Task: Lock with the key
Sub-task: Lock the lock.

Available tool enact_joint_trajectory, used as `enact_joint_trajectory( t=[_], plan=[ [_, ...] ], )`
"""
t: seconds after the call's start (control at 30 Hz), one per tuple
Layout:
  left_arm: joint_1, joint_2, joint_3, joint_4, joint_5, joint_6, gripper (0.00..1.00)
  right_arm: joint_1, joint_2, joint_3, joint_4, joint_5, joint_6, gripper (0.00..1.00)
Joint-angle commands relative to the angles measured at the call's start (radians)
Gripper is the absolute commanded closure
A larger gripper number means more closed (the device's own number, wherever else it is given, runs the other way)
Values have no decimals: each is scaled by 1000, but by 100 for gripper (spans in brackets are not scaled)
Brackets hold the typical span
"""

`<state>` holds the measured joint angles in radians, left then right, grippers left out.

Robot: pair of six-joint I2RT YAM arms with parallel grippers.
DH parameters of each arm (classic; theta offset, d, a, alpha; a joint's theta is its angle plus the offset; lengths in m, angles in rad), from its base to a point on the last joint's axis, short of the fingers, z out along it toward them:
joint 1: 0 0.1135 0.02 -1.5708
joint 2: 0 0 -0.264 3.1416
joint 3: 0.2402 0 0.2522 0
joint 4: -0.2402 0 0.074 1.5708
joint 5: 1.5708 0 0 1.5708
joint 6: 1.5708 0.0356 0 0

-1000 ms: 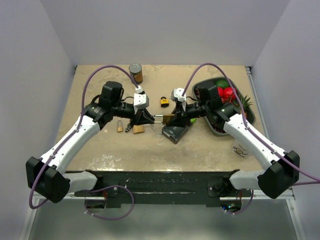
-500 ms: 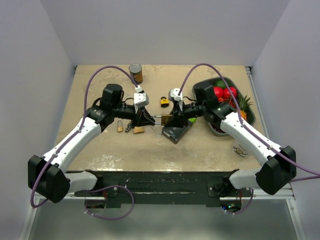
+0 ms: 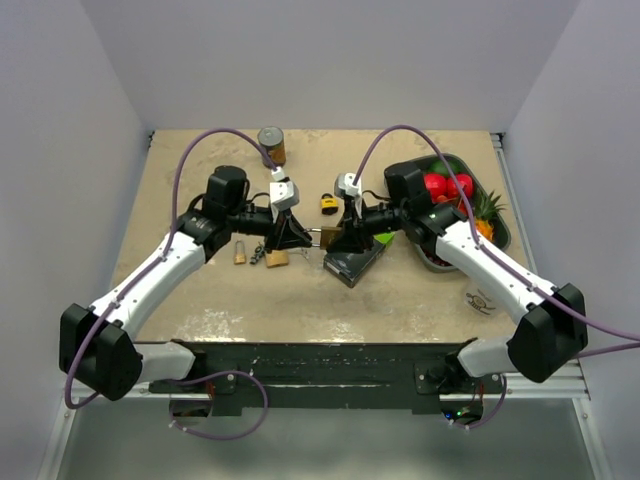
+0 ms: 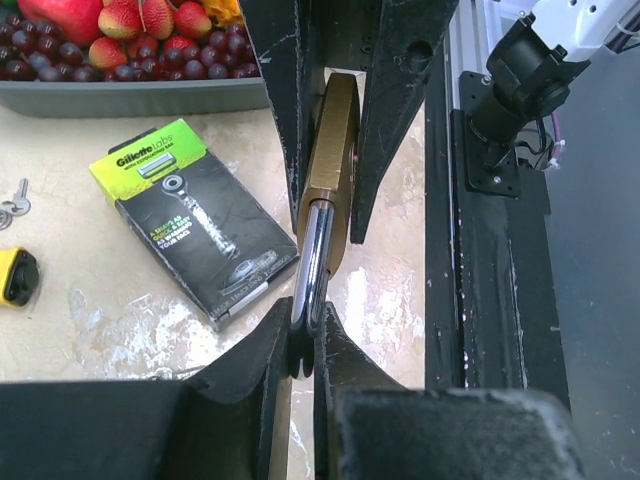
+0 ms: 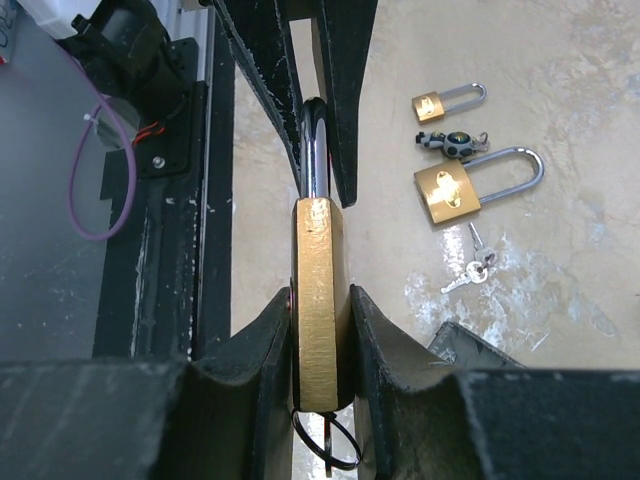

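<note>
Right wrist: right gripper (image 5: 319, 312) jaws clamp the padlock (image 5: 318, 265), left gripper (image 4: 304, 340) jaws its shackle (image 4: 311, 258); I judge locking unfinished.

My jaws are matte black on both sides. The padlock (image 5: 318, 300) has a brushed brass-gold body and a shiny silver shackle (image 4: 308, 270). The razor box (image 4: 195, 215) is black with a lime-green band and white lettering. The surface (image 3: 400, 300) is sandy beige, mottled with paler patches. The tray (image 4: 130, 97) is grey, holding red strawberries (image 4: 158, 15) and dark purple grapes (image 4: 50, 55).
</note>
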<state>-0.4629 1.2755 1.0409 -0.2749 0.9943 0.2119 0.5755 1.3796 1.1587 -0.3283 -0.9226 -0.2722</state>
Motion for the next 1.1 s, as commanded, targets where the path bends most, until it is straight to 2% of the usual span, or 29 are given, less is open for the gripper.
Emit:
enact_joint_trajectory(
  t=[0.0,0.13,0.23,0.3,0.33,0.37,0.47,0.67,0.8,1.07],
  plan=[
    [-160,21,45,324,185,-25,100,164,36,93,405,-208,52,100],
    [-88,-2,36,278,167,-34,100,153,7,105,246,-188,-38,100],
    [-30,-28,51,122,129,90,100,124,-20,88,207,-147,-32,97],
    [15,-47,54,47,122,130,100,81,-28,84,184,-127,-18,75],
    [30,-53,53,28,124,151,100,67,-31,84,161,-122,-12,49],
    [59,-57,51,11,127,161,100,37,-36,84,149,-119,-10,37],
    [116,-68,51,-56,132,196,100,-31,-54,88,91,-98,-25,25],
    [181,-71,84,-201,127,320,100,-94,-68,125,-83,-71,-151,25],
    [187,-76,108,-276,130,391,100,-94,-53,121,-109,-56,-173,38],
    [187,-82,120,-305,144,429,100,-91,27,127,-97,-70,-174,60]
  ],
)
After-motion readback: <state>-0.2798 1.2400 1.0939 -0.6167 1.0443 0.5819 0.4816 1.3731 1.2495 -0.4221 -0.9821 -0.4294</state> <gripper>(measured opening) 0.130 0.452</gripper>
